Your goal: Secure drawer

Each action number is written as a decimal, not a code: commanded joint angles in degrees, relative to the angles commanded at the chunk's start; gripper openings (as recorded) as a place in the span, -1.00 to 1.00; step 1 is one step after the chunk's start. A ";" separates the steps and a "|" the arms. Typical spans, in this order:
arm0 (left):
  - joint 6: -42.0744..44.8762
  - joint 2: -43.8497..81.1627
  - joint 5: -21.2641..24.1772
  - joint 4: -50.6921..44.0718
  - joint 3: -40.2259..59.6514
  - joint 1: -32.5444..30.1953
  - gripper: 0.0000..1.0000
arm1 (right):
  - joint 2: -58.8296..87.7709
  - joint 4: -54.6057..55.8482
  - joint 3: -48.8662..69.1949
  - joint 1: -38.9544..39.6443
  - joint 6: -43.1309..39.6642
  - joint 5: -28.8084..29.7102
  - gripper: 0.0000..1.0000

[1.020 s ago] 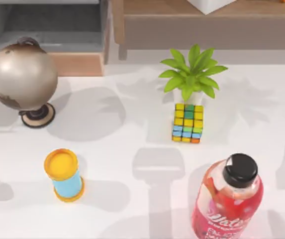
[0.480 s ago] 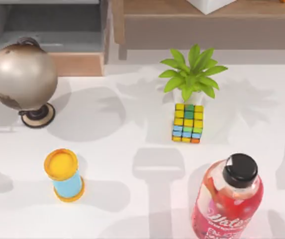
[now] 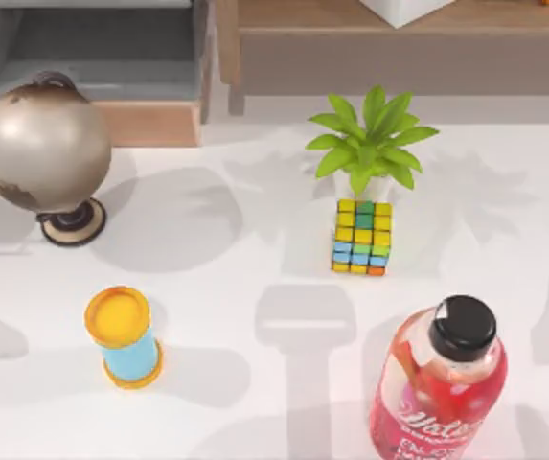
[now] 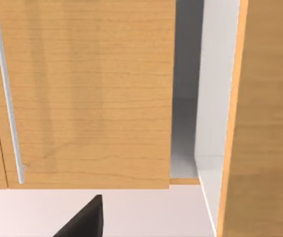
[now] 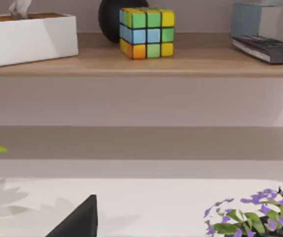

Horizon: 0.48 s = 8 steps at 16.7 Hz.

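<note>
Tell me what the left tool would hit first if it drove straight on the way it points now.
Most likely the light wooden front panel with its slim metal handle, which faces the left wrist camera squarely. The open gap lies off to the side. Depth is unclear.

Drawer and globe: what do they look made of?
Drawer: light tan front panel looks like matte wood; its grey inner walls look painted or laminate, hard to tell which. Globe: smooth beige sphere with a soft sheen, maybe plastic, on a dark ringed base.
</note>
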 joint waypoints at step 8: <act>0.00 0.00 0.00 0.00 0.00 0.00 -0.51 | 0.00 0.00 0.00 0.00 0.00 0.00 1.00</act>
